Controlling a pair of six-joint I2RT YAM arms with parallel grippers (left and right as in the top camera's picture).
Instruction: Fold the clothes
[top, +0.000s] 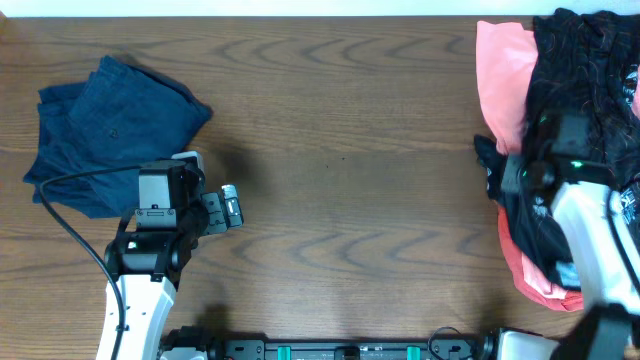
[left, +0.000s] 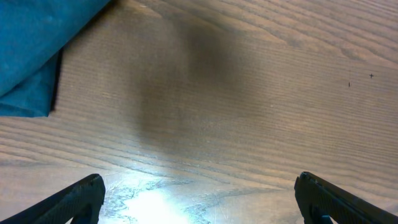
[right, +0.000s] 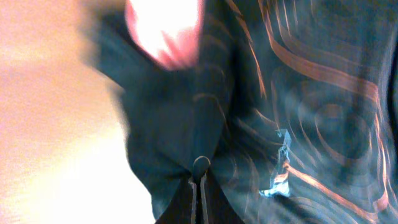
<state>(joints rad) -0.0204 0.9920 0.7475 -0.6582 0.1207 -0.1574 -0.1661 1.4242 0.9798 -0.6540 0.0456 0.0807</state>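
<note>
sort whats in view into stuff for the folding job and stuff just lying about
For the job: blue garment, pink garment, black patterned garment, pinched in the right gripper.
Lying about: only the left arm's black cable, rig rather than clutter.

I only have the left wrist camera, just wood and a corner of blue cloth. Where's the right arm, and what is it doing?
Observer: The right gripper is at the right side of the table, shut on a black patterned garment.
Operator: Is anything else in that pile?
Observer: Yes, a pink garment lies under the black one and shows at its left and near edges.
Operator: And the blue cloth, is it folded?
Observer: The blue garment lies in a compact, roughly folded bundle at the far left. The left gripper is open, just off the bundle's near right side.
</note>
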